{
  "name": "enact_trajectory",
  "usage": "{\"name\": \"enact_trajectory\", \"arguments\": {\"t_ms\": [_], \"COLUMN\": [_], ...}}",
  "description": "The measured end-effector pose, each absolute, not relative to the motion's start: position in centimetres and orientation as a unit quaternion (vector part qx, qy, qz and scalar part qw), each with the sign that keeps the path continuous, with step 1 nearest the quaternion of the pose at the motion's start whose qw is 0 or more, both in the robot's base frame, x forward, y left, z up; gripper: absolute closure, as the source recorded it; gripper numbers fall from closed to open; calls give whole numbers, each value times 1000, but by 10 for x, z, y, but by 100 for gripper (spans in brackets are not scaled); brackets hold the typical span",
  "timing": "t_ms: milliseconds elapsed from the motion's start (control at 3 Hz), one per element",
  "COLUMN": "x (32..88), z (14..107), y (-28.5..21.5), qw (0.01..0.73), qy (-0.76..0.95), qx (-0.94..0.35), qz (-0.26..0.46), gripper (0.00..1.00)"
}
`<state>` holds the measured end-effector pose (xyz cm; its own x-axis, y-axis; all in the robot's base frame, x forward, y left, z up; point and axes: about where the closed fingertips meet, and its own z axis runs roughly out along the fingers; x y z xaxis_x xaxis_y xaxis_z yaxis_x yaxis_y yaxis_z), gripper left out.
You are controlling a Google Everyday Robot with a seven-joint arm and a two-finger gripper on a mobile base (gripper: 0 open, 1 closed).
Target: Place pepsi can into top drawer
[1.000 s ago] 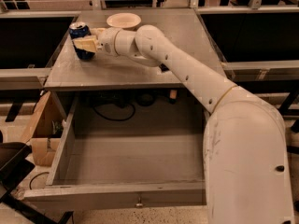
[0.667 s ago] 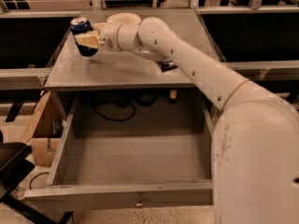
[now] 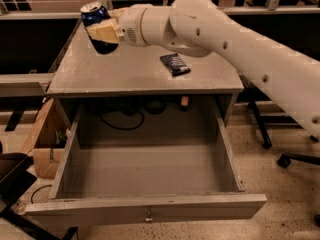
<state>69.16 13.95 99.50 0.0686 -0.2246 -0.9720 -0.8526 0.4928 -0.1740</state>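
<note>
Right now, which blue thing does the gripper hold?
The can, in the gripper at top left; the flat packet lies alone on the tabletop.

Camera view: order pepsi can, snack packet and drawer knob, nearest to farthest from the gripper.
1. pepsi can, held in the gripper, tabletop's back left.
2. snack packet, mid tabletop, rightward.
3. drawer knob, on the top drawer's front.

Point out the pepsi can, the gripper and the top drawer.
pepsi can (image 3: 94,17): camera view, blue side below the silver top.
gripper (image 3: 101,33): camera view, upper left, between fingertips shut on the can.
top drawer (image 3: 145,170): camera view, bare bottom.
</note>
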Motion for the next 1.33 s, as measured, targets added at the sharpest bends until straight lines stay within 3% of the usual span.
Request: {"name": "enact_trajectory", "arguments": {"t_ms": [333, 1000, 1333], "x": [611, 465, 454], "z": [1004, 907, 861], "y": [132, 155, 85], "qw": [587, 514, 535], "qy": [629, 632, 639], "qx": [-432, -454, -421], "qz": [269, 361, 359], "gripper": [100, 100, 100]}}
